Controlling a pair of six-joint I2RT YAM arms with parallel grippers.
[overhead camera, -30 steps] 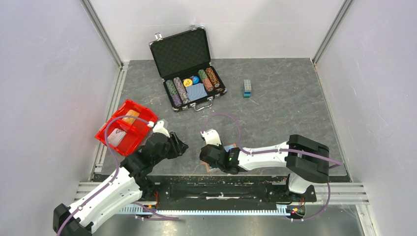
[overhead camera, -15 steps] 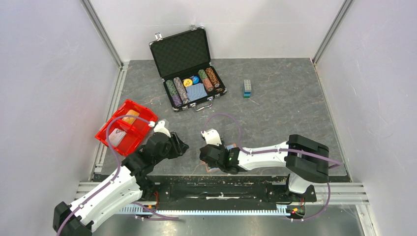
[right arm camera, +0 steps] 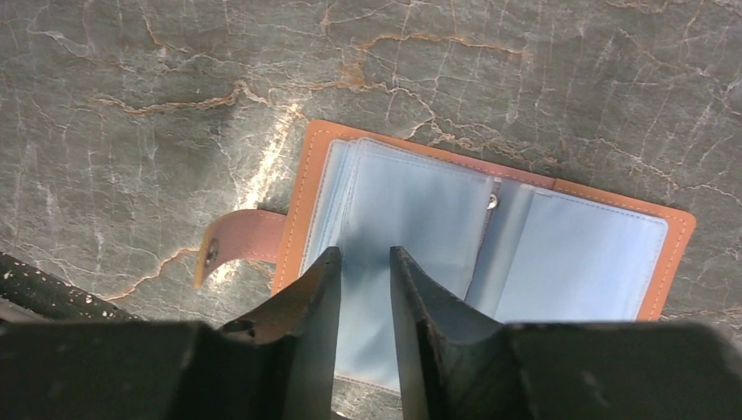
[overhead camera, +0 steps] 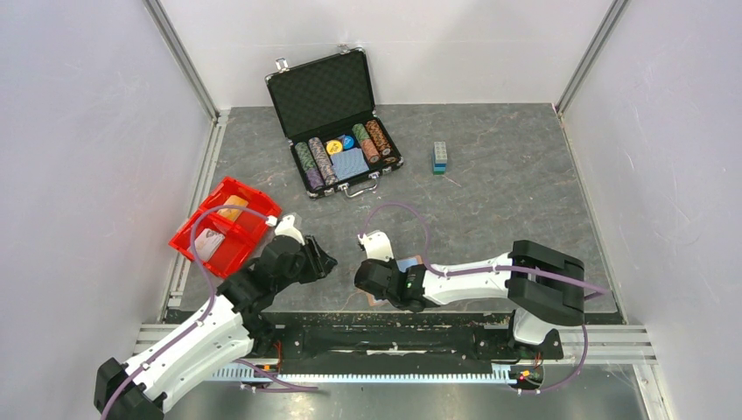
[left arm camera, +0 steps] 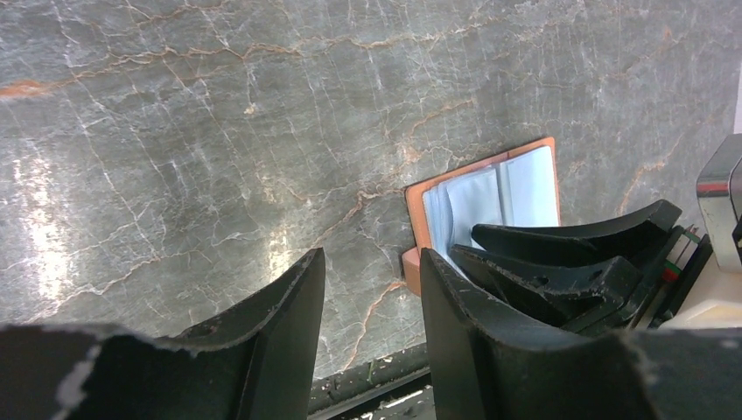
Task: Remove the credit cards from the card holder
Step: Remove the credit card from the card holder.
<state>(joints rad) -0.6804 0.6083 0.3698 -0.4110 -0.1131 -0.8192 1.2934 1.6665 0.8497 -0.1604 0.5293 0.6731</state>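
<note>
The card holder (right arm camera: 560,262) lies open on the grey table, brown leather with pale blue sleeves and its tab (right arm camera: 241,241) sticking out to the left. My right gripper (right arm camera: 365,254) hovers over its left page, jaws a little apart with nothing between them. In the left wrist view the card holder (left arm camera: 525,179) shows beyond my right gripper's black fingers (left arm camera: 560,254). My left gripper (left arm camera: 372,258) is open and empty over bare table, to its left. An orange-yellow card (overhead camera: 232,208) and a pale card (overhead camera: 207,245) lie in the red bin (overhead camera: 254,229). Whether any cards sit in the sleeves, I cannot tell.
An open black poker-chip case (overhead camera: 324,96) stands at the back centre. A small blue-green block (overhead camera: 440,157) sits to its right. The table's front edge and rail (overhead camera: 394,337) run just in front of both grippers. White walls close in both sides.
The right gripper's jaws have narrowed over the left page. The left arm has barely moved.
</note>
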